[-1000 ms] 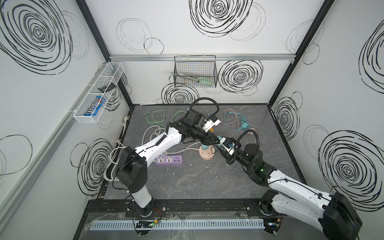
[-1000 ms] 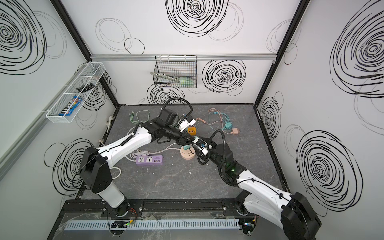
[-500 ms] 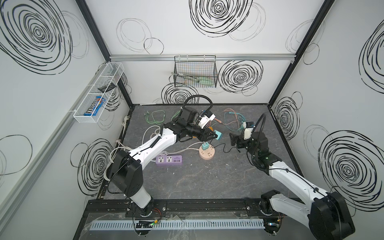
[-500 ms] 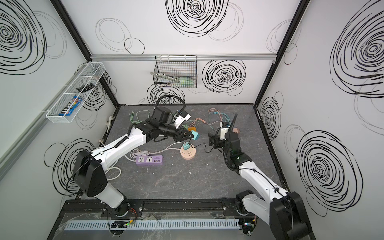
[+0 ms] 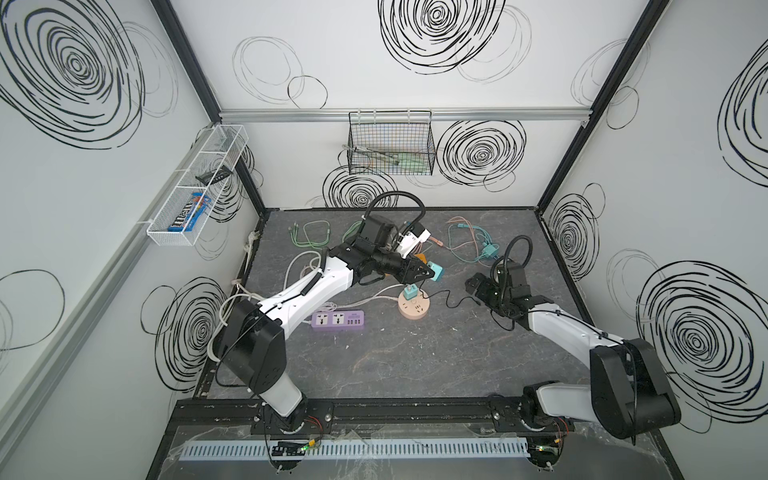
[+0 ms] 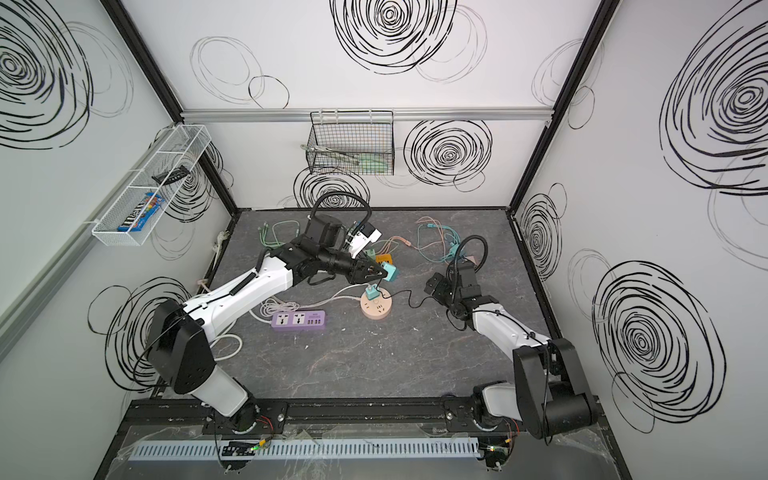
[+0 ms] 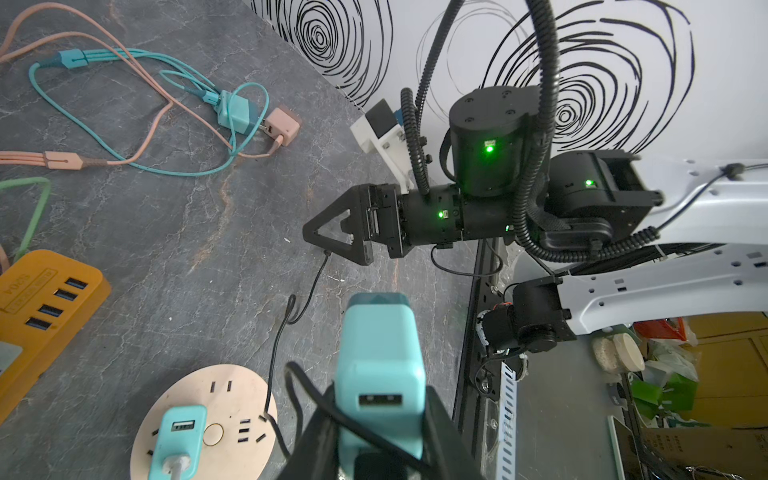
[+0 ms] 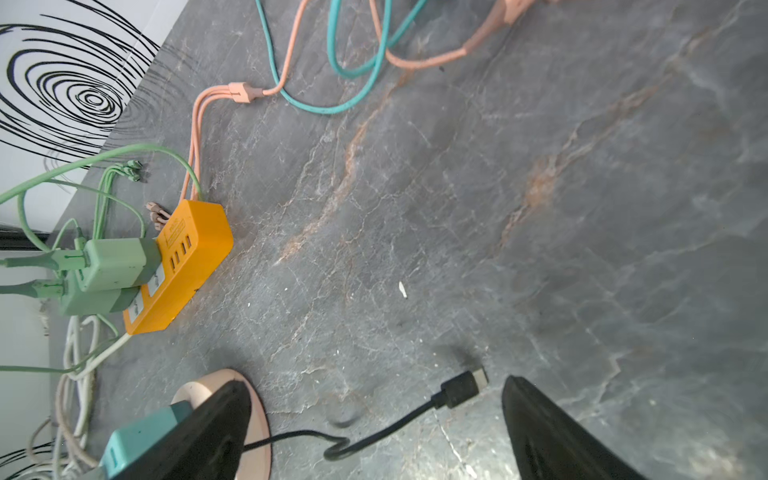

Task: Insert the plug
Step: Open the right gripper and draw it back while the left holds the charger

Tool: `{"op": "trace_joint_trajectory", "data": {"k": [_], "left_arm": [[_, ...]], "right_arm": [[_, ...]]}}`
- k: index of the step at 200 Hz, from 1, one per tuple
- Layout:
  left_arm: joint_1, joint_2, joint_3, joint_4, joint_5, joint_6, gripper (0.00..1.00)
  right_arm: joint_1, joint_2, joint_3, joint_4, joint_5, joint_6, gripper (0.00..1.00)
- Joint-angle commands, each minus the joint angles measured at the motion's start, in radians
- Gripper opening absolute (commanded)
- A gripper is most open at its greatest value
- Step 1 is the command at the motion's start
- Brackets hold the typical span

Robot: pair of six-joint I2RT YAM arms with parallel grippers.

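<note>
My left gripper [image 7: 380,436] is shut on a teal USB charger [image 7: 380,353], its port facing the wrist camera and a black cable lying across its face. In both top views the charger [image 5: 436,272] [image 6: 390,272] hangs just above the round pink socket [image 5: 415,313] [image 6: 380,311], where another teal charger [image 5: 410,292] is plugged in. The cable's black USB plug [image 8: 461,388] lies loose on the table between the fingers of my open right gripper [image 8: 376,384] [image 5: 471,286], right of the socket.
An orange USB hub [image 8: 187,257] with green chargers [image 8: 116,262] stands behind the socket. A purple power strip [image 5: 338,321] lies to its left. Teal and pink cables [image 5: 478,245] sprawl at the back right. A wire basket [image 5: 390,149] hangs on the back wall.
My right gripper opened, let the black plug drop and drew back to the right, away from the socket. The left gripper kept the teal charger and shifted slightly.
</note>
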Motion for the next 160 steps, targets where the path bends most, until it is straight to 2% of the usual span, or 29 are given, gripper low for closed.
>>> {"op": "trace_joint_trajectory", "data": {"k": [1,42,83,104,124,160], "left_arm": [[-0.002,-0.024,-0.011,0.040,0.010,-0.001,0.00],[-0.003,-0.020,-0.010,0.039,0.010,-0.002,0.00],[-0.003,-0.023,-0.015,0.041,0.013,-0.003,0.00],[-0.002,-0.027,-0.019,0.041,0.022,0.001,0.00],[-0.003,-0.034,-0.020,0.026,0.034,0.027,0.00],[-0.006,-0.055,-0.020,-0.036,0.052,0.126,0.00]], "right_arm": [[0.006,-0.013,-0.012,-0.008,-0.024,0.104,0.99],[0.017,-0.013,-0.023,-0.012,-0.075,0.182,0.99],[0.079,0.035,-0.031,0.026,-0.092,0.243,1.00],[0.098,0.064,-0.047,0.099,-0.082,0.274,0.94],[0.101,0.092,-0.056,0.177,-0.037,0.278,0.81],[0.091,0.127,-0.044,0.308,0.056,0.268,0.38]]}}
